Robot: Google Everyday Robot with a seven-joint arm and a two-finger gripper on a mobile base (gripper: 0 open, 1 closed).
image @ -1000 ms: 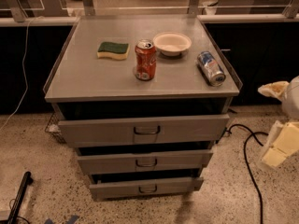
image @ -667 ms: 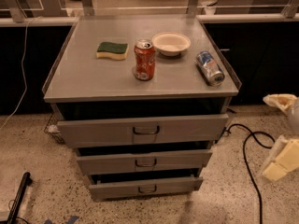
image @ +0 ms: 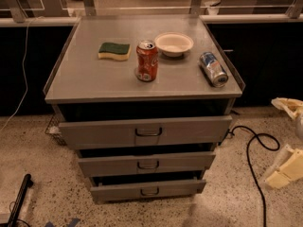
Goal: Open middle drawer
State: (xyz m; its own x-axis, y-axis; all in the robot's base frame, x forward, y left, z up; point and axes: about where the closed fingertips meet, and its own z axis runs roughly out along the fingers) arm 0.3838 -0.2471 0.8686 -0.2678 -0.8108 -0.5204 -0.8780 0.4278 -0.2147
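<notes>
We see the gripper (image: 296, 131) at the far right edge of the view, low beside the cabinet and well apart from it. Over the last second it has sunk a little toward the floor without coming any closer to the drawer fronts. It is fully open, and it grasps nothing of the cabinet. The middle drawer (image: 147, 163) sits where it did a second ago, second of the three stacked grey fronts, with the top drawer (image: 94, 134) above and the bottom drawer (image: 113, 191) below. Its small bar handle (image: 148, 165) is central and untouched. A dark gap shows above its front, yet no tray is exposed, so we judge the opening not yet begun. The small downward drift looks to us like the gripper settling toward handle height. A long sideways reach to the left is still needed before any pull can start. On the worktop (image: 85, 82) the sponge (image: 114, 50), the upright red can (image: 147, 60), the bowl (image: 174, 44) and the lying blue can (image: 213, 68) are unmoved. We would keep the pull gentle so that the upright can does not topple.
</notes>
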